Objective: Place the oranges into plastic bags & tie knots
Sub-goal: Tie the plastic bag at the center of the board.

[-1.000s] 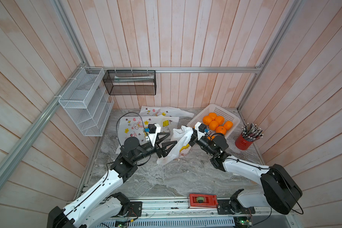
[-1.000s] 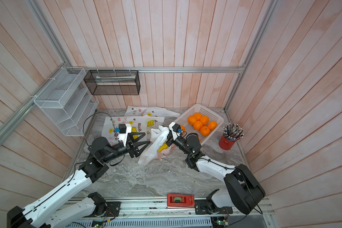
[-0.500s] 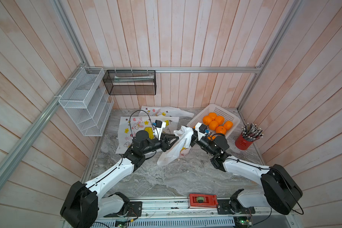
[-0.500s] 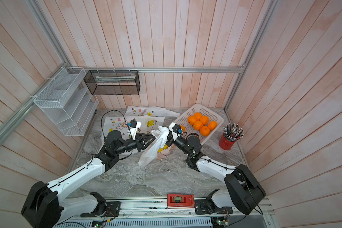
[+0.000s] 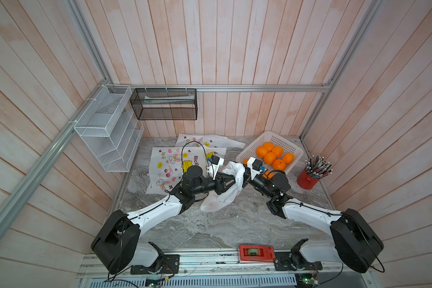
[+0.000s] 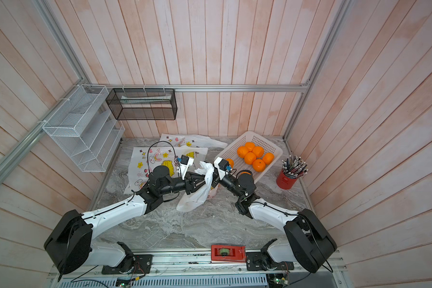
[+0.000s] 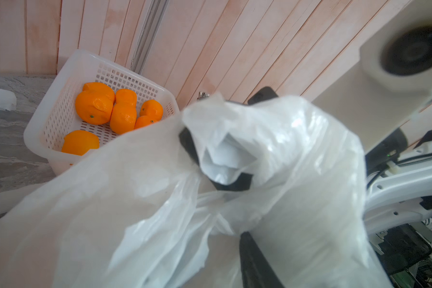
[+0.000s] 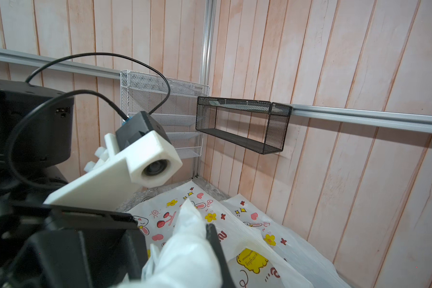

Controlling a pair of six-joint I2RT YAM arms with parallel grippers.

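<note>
Both top views: the white bag [image 5: 220,198] is strung up between the two arms, its bottom sagging on the marble table [image 5: 210,229]. The right gripper [image 5: 243,174] is clamped on its bunched top. The left gripper [image 5: 233,179] is poked into that same bunch, and I can't tell if it's actually gripping. Behind them lie two flat printed bags [image 5: 170,162], and one reads "nice". In the basket [image 5: 274,136] there are six oranges [image 5: 269,157] clustered, plus two more half hidden by the right wrist.

Left wrist view: the white bag [image 7: 135,199] fills most of it, and I count seven of the oranges [image 7: 94,107] in the basket [image 7: 43,109].

Right wrist view: the white bag [image 8: 185,254] is pinched against a black finger [image 8: 213,244], with both flat printed bags [image 8: 260,219] below. The lettering on the yellow patch [image 8: 252,259] is unreadable to me.
</note>
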